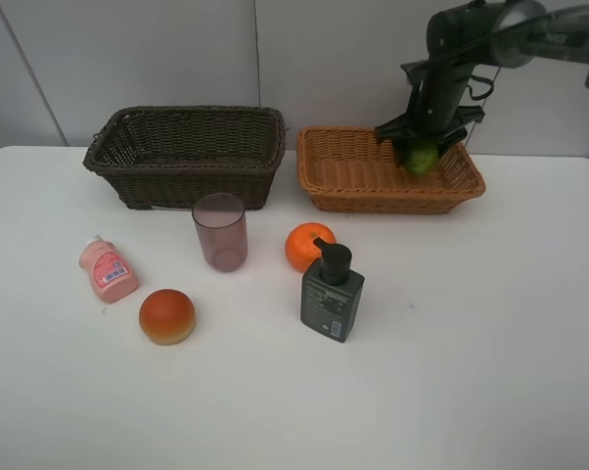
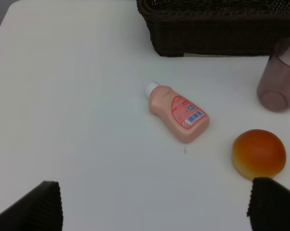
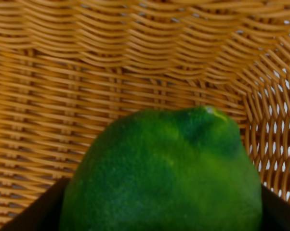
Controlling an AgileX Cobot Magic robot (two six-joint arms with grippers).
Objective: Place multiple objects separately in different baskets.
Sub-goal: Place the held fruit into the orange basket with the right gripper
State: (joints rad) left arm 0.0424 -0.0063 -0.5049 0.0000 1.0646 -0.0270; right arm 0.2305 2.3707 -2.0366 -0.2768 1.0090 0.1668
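Right end effector [image 1: 421,145] is clenched on the green fruit [image 1: 422,160], holding it over the tan basket [image 1: 348,174], upper right of the overhead frame. Left end effector [image 2: 154,209] is released, fingers wide above the desk [image 2: 77,120], near the pink bottle [image 2: 179,113].

green fruit [image 3: 164,178] blurred, edge-cropped, purple cup [image 2: 281,77] and dark basket [image 2: 217,29] cut by edge

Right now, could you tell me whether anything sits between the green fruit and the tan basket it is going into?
Nothing visible does: the right gripper holds the green fruit over the tan basket, with only bare weave below.
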